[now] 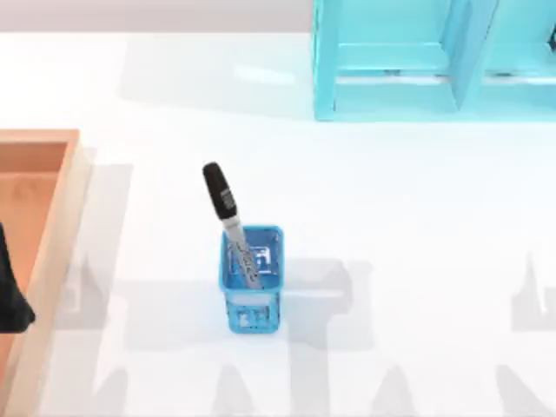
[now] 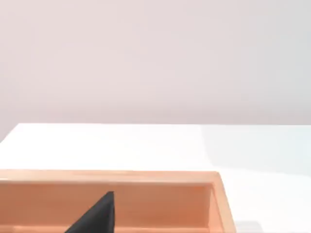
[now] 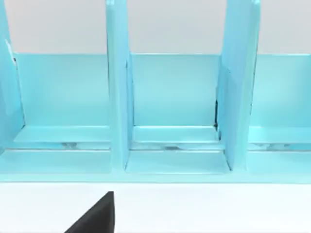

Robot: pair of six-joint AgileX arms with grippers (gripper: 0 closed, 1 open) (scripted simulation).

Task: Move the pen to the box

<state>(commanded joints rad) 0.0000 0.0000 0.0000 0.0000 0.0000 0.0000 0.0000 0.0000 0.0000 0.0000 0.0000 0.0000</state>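
Upright, slim black-capped pen (image 1: 228,219) inside square blue mesh holder (image 1: 253,280)

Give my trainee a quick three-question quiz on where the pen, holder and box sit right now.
1. True or false: the pen already lies in the box.
2. What holds the pen? A) the blue mesh holder B) the cyan shelf unit C) a gripper
3. Fill in: in the top view the box is at the table's ___ edge.

Key:
1. False; it stands tilted in the holder, black cap up.
2. A.
3. Left, with the left arm over it.
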